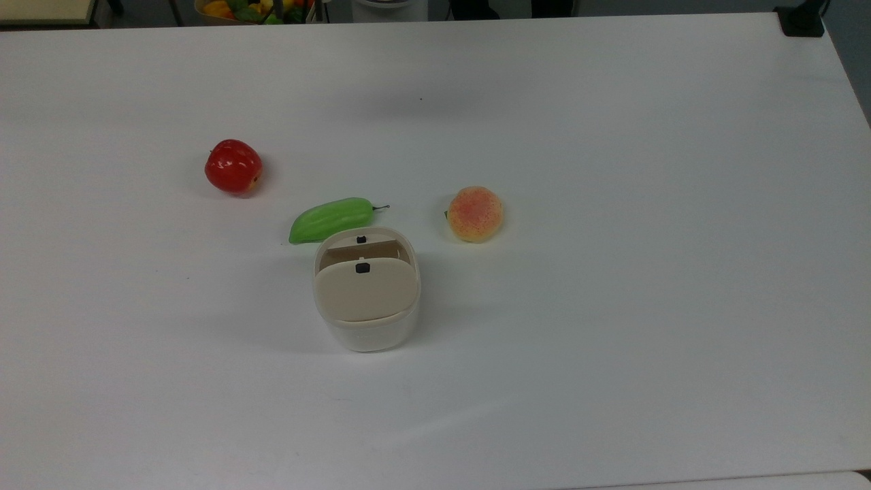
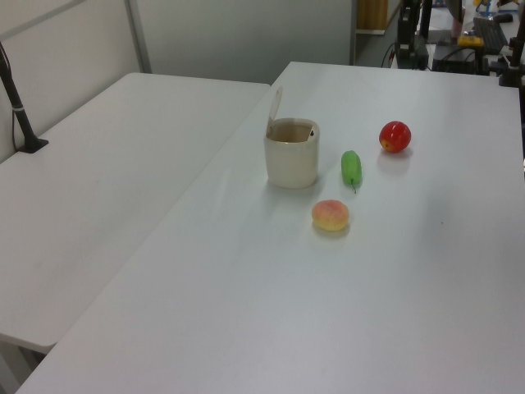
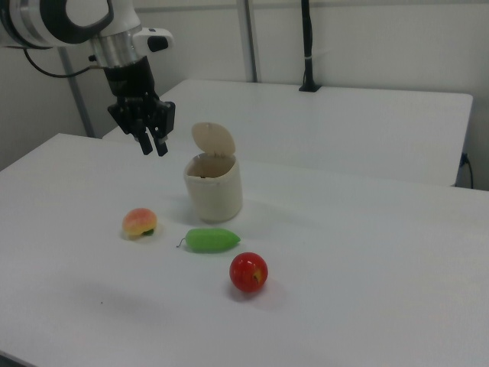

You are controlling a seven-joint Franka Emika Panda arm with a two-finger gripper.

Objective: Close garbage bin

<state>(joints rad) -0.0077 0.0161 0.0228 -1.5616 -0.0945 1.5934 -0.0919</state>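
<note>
1. While the gripper (image 3: pixel 151 145) hangs in the air up and to the right view's left of the bin (image 3: pixel 215 188), we call this the approach step; nothing touches the lid (image 3: pixel 214 139) yet.
2. We see the fingers with a gap between them, holding nothing, so we read the jaws as partly open, still closing.
3. The bin stands near the middle of the table (image 1: pixel 612 204), lid up on its hinge, mouth open; in the top view the lid's black tab (image 1: pixel 363 268) shows at its free edge.
4. Next move, in our judgement: carry the gripper over behind the raised lid and push it down over the opening until it lies flat.
5. Room: the green vegetable (image 1: pixel 331 219) lies just beside the bin's open side, the peach (image 1: pixel 475 214) near, the apple (image 1: pixel 233 166) well apart.
6. The table edges are well away from the bin, with open air above it, so we expect a free path down.
</note>
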